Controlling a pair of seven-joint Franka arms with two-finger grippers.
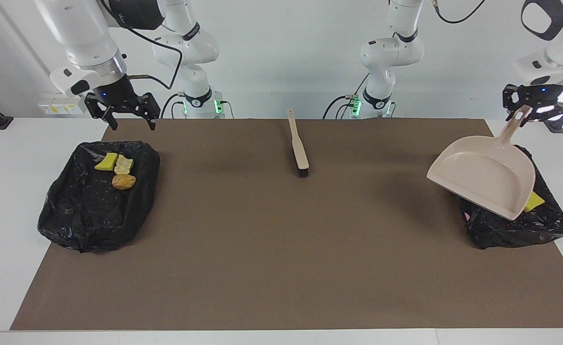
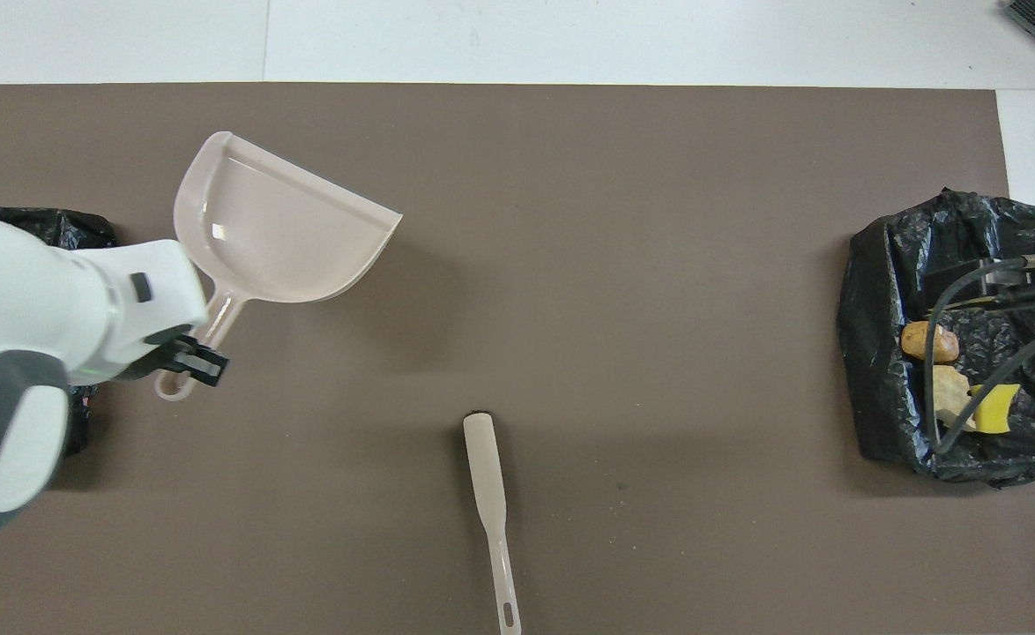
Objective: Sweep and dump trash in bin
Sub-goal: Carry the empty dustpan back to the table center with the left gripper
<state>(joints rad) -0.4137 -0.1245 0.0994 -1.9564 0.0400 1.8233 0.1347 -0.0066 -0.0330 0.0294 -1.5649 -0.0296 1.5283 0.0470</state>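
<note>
Hanging in the air at the left arm's end of the bench, the dustpan (image 1: 483,178) sits tilted over the brown mat, just beside a black bag (image 1: 521,225) — its handle pinched tight in the left hand (image 1: 526,111), fingers clamped shut on it. One yellow piece of trash (image 1: 533,202) peeks out from behind the pan's rim, lying on that bag. Over at the right arm's end, the right hand (image 1: 127,120) hovers above the other black bag (image 1: 94,211), fingers spread wide, gripping nothing. On that bag lie three pieces: a yellow chunk (image 1: 106,162), a pale lump (image 1: 123,164) touching it, and a brown lump (image 1: 123,181) just beside them. The brush (image 1: 298,143) lies on the brown mat (image 1: 281,268) mid-bench — untouched, bristles pointing away from the robots.
</note>
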